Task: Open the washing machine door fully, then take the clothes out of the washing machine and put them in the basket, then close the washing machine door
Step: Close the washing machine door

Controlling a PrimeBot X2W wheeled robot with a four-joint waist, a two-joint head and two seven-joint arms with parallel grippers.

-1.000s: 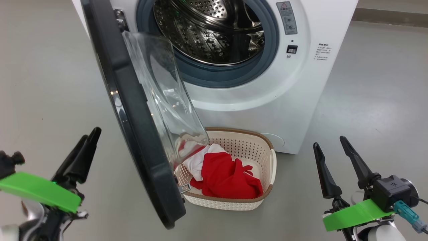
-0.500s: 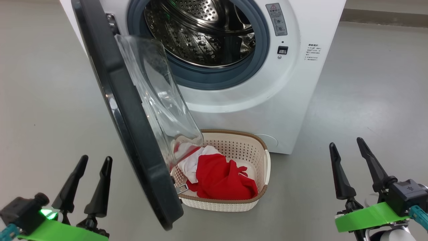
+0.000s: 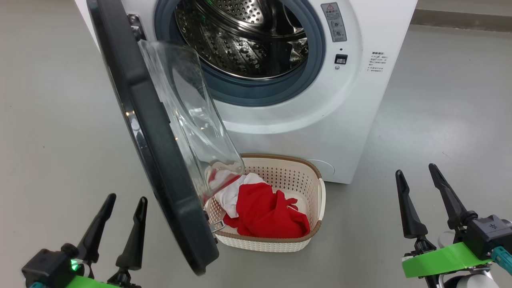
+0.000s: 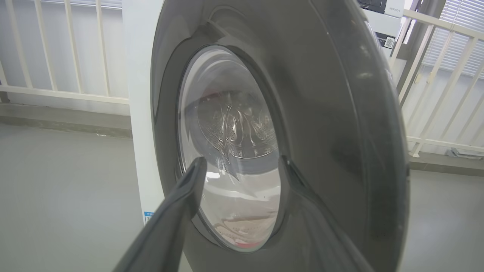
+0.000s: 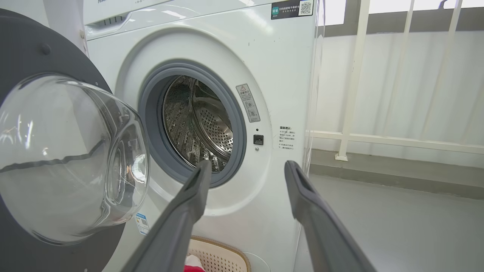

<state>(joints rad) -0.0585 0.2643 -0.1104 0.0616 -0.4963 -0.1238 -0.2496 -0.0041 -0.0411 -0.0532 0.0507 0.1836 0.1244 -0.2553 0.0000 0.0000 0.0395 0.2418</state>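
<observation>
1. The washing machine [image 3: 320, 120] stands on the grey floor [image 3: 48, 120] at the far centre of the scene. Its round opening faces the robot, and the grey rubber ring [image 3: 316, 60] and the perforated steel drum [image 3: 240, 44] are exposed.
2. The washing machine door [image 3: 160, 168] stands open, swung out to the left of the opening, with its hinge at the far left. Its black rim reaches toward the near side. The clear glass bowl bulges to the right, above the left end of the basket.
3. The basket [image 3: 298, 176] sits on the floor just in front of the machine, below the opening. The door's lower edge hides its left end.
4. The clothes [image 3: 268, 216] lie inside the basket as a red heap with a white panel at the left. Part of the heap shows through the door glass.
5. The left gripper [image 3: 127, 198] is at the near left, on the outer side of the door and close to the black rim. No contact is visible. Its fingers are spread apart and it grasps nothing. In the left wrist view it points at the door's outer face.
6. The right gripper [image 3: 415, 169] is at the near right, well apart from the basket and the machine. Its fingers are spread and it is empty.
</observation>
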